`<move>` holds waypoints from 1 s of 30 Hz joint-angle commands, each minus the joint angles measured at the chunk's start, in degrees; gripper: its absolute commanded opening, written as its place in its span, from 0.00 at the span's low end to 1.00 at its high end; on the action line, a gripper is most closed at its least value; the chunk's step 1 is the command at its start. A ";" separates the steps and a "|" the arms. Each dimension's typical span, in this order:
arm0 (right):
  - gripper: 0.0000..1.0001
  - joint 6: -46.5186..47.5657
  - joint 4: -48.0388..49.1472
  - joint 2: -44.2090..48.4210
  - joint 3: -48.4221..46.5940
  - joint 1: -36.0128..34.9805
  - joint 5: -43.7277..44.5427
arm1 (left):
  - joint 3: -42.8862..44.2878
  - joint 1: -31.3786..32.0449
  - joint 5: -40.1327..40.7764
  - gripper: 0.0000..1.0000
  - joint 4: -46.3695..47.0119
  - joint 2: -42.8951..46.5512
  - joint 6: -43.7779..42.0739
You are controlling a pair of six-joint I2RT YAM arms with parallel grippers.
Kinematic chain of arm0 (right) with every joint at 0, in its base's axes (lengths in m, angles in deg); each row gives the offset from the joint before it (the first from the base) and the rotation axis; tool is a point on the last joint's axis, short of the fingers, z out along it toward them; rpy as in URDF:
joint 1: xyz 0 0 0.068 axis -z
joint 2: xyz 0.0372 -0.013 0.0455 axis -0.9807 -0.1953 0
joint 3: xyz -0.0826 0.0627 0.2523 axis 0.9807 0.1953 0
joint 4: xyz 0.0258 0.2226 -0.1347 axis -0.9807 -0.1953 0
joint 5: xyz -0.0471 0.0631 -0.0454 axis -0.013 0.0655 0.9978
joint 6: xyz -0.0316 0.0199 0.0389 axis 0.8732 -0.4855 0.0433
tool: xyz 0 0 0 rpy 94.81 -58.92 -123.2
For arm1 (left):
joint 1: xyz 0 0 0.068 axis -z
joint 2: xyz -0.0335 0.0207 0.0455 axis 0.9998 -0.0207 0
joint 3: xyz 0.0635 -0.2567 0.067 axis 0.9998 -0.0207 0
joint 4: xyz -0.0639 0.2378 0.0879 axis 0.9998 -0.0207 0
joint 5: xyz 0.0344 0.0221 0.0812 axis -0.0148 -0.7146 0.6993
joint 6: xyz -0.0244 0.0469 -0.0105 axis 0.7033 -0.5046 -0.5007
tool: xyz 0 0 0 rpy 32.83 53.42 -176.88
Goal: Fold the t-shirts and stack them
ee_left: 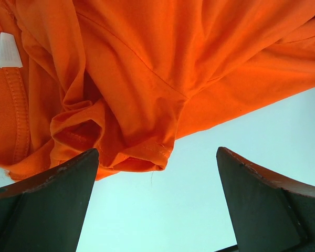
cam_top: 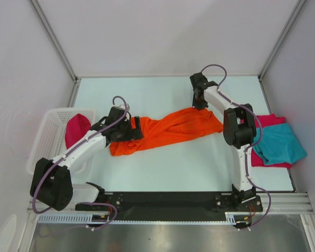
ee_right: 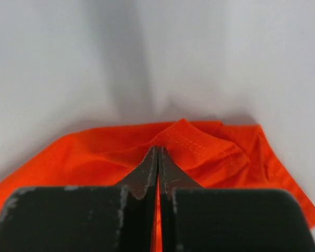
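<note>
The left arm reaches from its base at the near left corner diagonally over the bench [cam_top: 168, 173]. The left claw [ee_left: 157, 155] hangs low over the left end of the orange t-shirt [cam_top: 170, 130]. It is released, the two fingers [ee_left: 47, 205] wide apart, with the crumpled hem and bare bench between them. The right arm rises from the near right corner, bends at the elbow and stretches to the far side, where the right claw [ee_right: 157, 152] points down at the right end of the same shirt. Its jaws are clenched on a raised fold of the orange hem, and orange cloth shows in the thin slit between them. The shirt lies stretched and wrinkled across the middle of the bench, between both claws. At the right edge a teal t-shirt [cam_top: 281, 144] lies on top of a crimson t-shirt [cam_top: 273, 119] — the right elbow hides part of both. At the left a white basket [cam_top: 44, 137] holds a second crimson t-shirt [cam_top: 76, 130] — the left forearm passes just beside it.
</note>
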 commanded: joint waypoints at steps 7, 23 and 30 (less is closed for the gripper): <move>0.00 1.61 7.45 18.06 10.66 -1.93 13.51 | -1.62 0.18 -0.68 1.00 2.72 1.07 0.09; 0.37 0.46 2.45 8.32 4.27 -0.18 7.10 | -1.71 0.01 0.02 0.99 1.23 3.44 -0.87; 0.44 1.17 0.86 2.43 -2.95 1.40 6.22 | -1.27 -1.05 0.03 1.00 0.62 3.26 -1.84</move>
